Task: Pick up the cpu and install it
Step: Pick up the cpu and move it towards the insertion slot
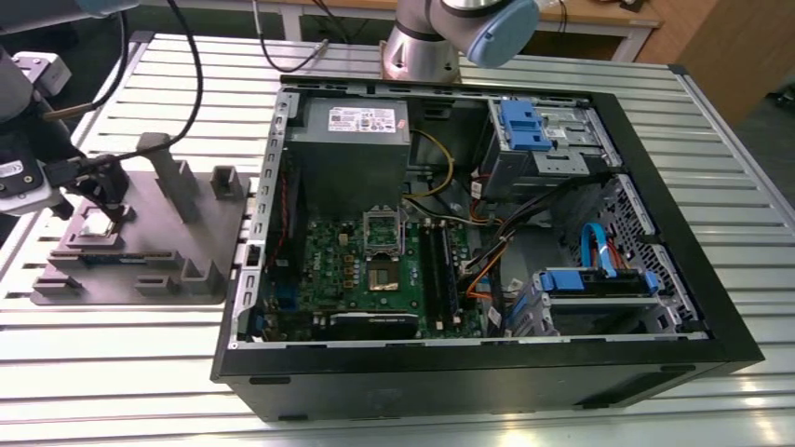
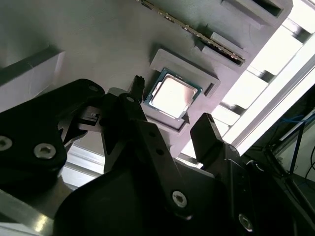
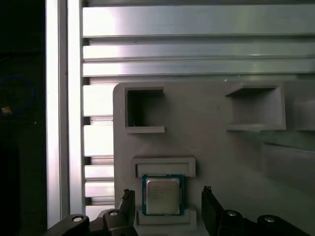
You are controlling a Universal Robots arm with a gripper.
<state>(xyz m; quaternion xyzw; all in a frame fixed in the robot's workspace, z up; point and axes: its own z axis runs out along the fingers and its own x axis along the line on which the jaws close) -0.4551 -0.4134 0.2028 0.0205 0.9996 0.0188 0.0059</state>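
1. Your worktop [image 1: 125, 372] is made of silver aluminium slats. Beyond its far edge you see some wooden furniture [image 1: 702, 33].
2. A black computer case [image 1: 435, 384] lies open on the worktop. Inside are a green motherboard [image 1: 326, 253] with its dark socket [image 1: 383, 271], a grey power supply [image 1: 354, 140] and blue drive brackets [image 1: 522, 121].
3. Just beside the case, on the exterior view's left, lies a grey fixture tray [image 1: 168, 244]. Several upright blocks [image 1: 170, 172] stand on it.
4. The cpu [image 3: 163, 195] lies flat in a shallow square pocket of this tray, silvery top up. It is well apart from the motherboard socket. In the second wrist view the cpu [image 2: 173, 93] sits beside a long thin board [image 2: 197, 34] that lies in another slot.
5. The arm base [image 1: 423, 47] stands behind the case. Black cables [image 1: 189, 84] hang near the tray. The wrist comes in from the exterior view's left edge, and the end effector [image 1: 107, 200] points down over the tray, between the blocks.
6. In both wrist views the end effector [image 3: 167, 195] has its fingers [image 3: 127, 197] apart, one on each side of the cpu, and it grips nothing. You cannot tell from these views if the fingertips touch the tray.
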